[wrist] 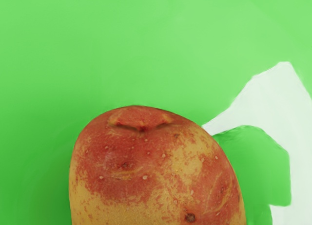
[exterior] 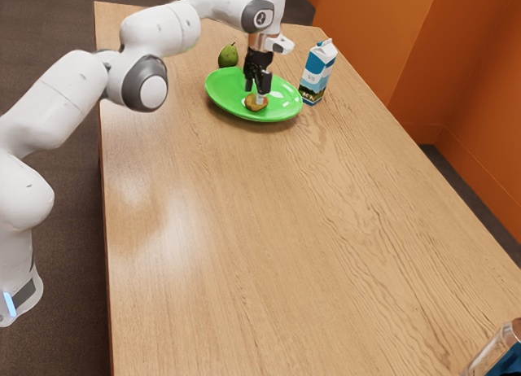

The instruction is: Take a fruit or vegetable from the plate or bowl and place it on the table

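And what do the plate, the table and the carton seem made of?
Plate: smooth, probably plastic, from its even bright green; glazed ceramic is possible. Table: satin wood or laminate, from its grain and soft reflections. Carton: likely coated card, given its folded top.

Potato on green plate, far end of table.
Potato: rounded, whole; skin mottled red and yellow, pale specks, dark pits; lies toward plate's near side, exterior view. Plate: smooth, face up. Table: light wood grain.
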You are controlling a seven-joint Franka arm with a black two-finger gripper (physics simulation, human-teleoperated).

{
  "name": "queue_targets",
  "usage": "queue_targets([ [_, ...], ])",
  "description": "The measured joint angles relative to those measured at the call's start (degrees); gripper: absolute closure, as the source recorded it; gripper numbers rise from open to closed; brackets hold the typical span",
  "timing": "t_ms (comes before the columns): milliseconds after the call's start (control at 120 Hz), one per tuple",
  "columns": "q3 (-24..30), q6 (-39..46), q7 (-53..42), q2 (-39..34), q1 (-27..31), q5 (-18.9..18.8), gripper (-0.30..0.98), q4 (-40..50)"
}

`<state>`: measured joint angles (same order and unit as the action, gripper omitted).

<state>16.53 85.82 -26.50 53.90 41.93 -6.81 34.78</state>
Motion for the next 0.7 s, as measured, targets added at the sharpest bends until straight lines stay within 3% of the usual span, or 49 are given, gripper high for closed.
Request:
queue_targets([
  [275,0.94,5.13,-3.26,2.09,-0.26,0.11,0.01,0.60],
  [500,0.57,5.49,-5.00,0.58,-0.45,-0.23,0.36,2.12],
  [700,1.03,-1.47,-4.27,-12.28,-8.62,-5.94,0.37,7.28],
])
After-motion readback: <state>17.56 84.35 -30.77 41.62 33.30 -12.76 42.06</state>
